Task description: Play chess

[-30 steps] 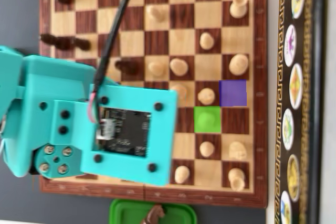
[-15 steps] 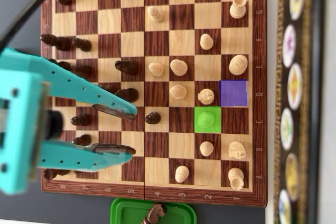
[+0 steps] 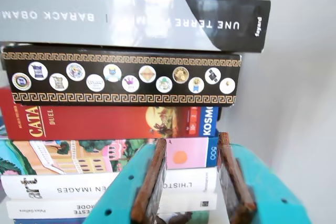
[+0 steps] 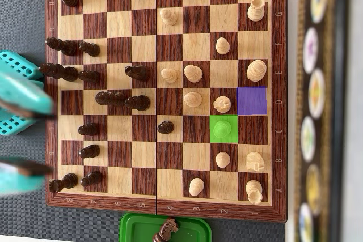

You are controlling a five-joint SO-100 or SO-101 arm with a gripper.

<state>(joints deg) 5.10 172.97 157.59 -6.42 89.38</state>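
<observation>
A chessboard (image 4: 159, 94) is seen from overhead on a grey table (image 4: 22, 38). Dark pieces (image 4: 122, 99) are grouped on its left half, light pieces (image 4: 193, 99) on its right. One square is tinted purple (image 4: 252, 101); a green-tinted square (image 4: 224, 128), diagonally adjacent, carries a pawn tinted the same green. A dark pawn (image 4: 165, 127) stands near the board's middle. A dark knight (image 4: 166, 231) lies in a green tray (image 4: 136, 228) just below the board.

The teal fingers (image 4: 25, 134) are blurred at the left edge, spread apart over the board's left rim, nothing between them. In the wrist view the fingers (image 3: 191, 177) are likewise spread and empty, facing stacked books (image 3: 121, 19).
</observation>
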